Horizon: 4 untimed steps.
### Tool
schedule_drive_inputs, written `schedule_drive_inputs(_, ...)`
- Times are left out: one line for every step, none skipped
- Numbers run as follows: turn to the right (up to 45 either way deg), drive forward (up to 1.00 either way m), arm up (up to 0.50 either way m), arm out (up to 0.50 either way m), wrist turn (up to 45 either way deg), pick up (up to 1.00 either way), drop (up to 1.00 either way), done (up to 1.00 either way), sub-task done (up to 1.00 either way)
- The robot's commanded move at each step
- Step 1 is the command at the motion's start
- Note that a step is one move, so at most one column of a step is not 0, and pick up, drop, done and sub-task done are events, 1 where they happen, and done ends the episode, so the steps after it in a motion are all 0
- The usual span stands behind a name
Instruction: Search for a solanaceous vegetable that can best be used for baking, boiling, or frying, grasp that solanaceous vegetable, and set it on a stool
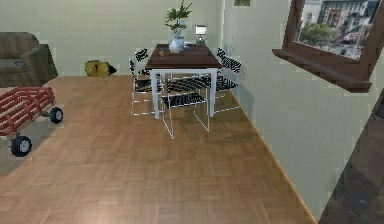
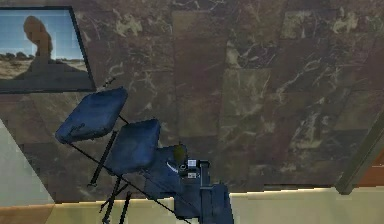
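Potato location: cannot be told (judged: search step, grasp not begun); treat dining table (image 1: 183, 58), upper middle of forward view, as likeliest surface ahead; note blue folding chair (image 2: 120, 135) on arm side; check small yellow object (image 1: 98, 68) on floor (image 1: 150, 160) by far wall (image 1: 90, 30); gripper (image 2: 184, 160) seen low before that chair; held load: cannot tell.

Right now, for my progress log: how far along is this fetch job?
Nothing looks done yet. In hand: the search, facing a dining table bearing a potted plant, and a red wagon. The gripper shows in front of a blue folding chair, so I cannot tell whether it holds anything. Left: find the vegetable, grasp it, set it on a stool.
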Motion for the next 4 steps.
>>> schedule_drive_inputs(0.0,0.0,0.0,0.0,0.0,0.0,1.0,0.0,0.0)
schedule_drive_inputs(0.0,0.0,0.1,0.0,0.0,0.0,0.0,0.0,0.0)
schedule_drive_inputs(0.0,0.0,0.0,-0.08,0.0,0.0,0.0,0.0,0.0)
schedule_drive_inputs(0.0,0.0,0.0,0.0,0.0,0.0,0.0,1.0,0.0)
